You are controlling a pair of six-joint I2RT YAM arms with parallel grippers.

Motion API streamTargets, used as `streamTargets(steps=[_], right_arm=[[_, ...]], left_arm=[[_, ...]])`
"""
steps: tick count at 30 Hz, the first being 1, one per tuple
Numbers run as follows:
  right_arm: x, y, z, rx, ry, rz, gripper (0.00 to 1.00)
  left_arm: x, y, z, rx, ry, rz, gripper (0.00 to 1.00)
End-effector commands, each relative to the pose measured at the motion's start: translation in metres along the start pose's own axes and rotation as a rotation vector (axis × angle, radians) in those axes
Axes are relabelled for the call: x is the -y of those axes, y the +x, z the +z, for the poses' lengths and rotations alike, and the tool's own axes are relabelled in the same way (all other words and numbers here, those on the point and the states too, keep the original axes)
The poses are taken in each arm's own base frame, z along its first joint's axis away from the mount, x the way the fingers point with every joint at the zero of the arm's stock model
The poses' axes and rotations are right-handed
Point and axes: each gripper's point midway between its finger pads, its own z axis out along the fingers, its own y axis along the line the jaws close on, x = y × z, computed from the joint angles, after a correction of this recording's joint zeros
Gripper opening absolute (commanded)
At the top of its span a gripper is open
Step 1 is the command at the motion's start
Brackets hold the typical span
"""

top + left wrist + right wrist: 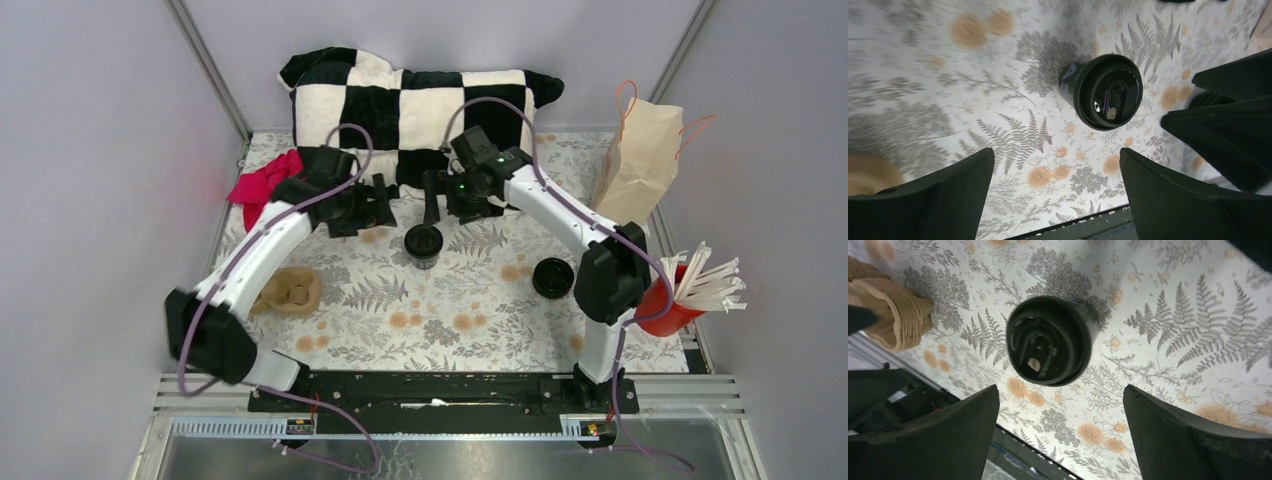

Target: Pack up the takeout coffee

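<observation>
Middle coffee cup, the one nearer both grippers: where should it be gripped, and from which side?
Probably the round wall just under the lid, pinched from opposite sides, coming down from above. The cup stands upright with nothing touching it, and the wider lid rim should stop a slip. The open right gripper hangs over it.

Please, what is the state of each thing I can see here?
Centre cup: upright, lid on.
Black lids on the right: stacked, loose.
Paper bag: standing upright.
Red cup: upright, holding straws.
Cup carrier: empty.
Left hand: open, empty.
Right hand: open, empty.
</observation>
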Motion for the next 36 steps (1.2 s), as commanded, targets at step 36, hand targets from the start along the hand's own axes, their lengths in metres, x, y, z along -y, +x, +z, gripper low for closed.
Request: streamTargets(steps=[36], right_arm=[[-0.038, -0.005, 0.074, -0.024, 0.350, -0.425, 0.74]], left_arm=[[-0.013, -0.029, -0.117, 0.331, -0.098, 0.047, 0.99]])
